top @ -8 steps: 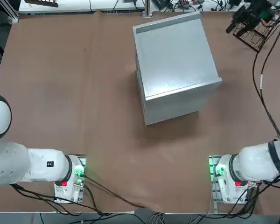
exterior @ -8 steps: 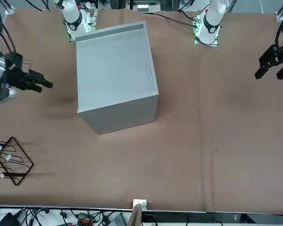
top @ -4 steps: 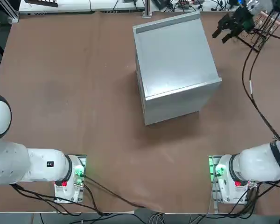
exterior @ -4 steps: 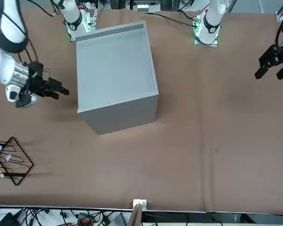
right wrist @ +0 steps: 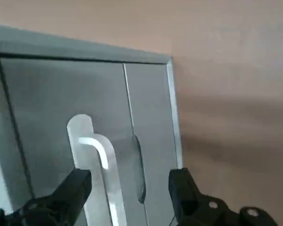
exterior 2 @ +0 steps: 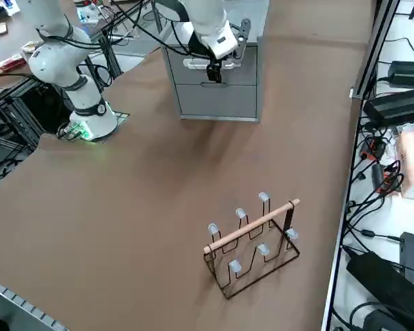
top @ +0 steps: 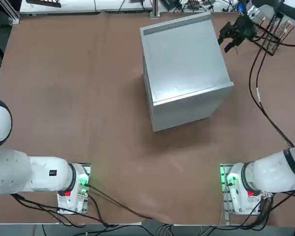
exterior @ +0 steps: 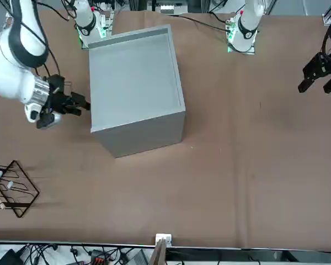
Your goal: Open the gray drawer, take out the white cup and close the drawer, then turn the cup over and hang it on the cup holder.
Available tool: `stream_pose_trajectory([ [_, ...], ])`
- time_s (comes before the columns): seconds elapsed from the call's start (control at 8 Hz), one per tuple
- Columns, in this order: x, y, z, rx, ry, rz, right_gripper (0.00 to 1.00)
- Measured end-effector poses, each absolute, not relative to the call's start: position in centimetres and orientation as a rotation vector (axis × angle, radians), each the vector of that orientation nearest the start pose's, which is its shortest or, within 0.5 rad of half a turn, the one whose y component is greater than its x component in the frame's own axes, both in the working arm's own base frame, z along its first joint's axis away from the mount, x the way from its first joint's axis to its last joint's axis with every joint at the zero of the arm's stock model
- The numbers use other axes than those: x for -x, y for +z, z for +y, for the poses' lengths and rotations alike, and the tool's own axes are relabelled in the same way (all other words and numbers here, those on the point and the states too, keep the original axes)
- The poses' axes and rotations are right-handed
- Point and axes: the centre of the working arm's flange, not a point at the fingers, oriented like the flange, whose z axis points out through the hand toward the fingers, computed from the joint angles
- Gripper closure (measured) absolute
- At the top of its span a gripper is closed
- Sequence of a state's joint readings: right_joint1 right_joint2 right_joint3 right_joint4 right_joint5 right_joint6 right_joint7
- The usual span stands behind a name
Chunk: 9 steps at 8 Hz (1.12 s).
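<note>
Opening step under way: right end effector (exterior: 80, 104), fingers apart and holding nothing, hovering just beside the face of the gray drawer (exterior 2: 217, 65) at the upper middle of the right side frame, handle (right wrist: 96, 155) showing between the fingertips in the wrist view. Drawer shut; white cup not visible, presumably inside. Cup holder (exterior 2: 252, 245) standing well apart on the surface (exterior: 237, 165), lower right of that frame. Next, probably: closing in on the handle, clamping, pulling straight out.
</note>
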<state>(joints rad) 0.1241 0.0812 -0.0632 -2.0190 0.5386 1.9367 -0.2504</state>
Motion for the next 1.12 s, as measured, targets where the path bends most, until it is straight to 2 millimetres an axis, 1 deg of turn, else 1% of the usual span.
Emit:
stream_pose_trajectory([
  [0.25,-54.7,39.4,7.3,2.642,0.19,-0.096,0.0],
  [0.5,-54.4,38.7,7.3,2.645,0.211,-0.099,0.0],
  [0.88,-54.3,38.5,7.5,2.691,0.223,-0.157,0.0],
  [1.0,-54.4,38.6,7.2,2.697,0.217,-0.18,0.0],
  [1.12,-54.5,38.6,6.0,2.705,0.205,-0.196,0.0],
])
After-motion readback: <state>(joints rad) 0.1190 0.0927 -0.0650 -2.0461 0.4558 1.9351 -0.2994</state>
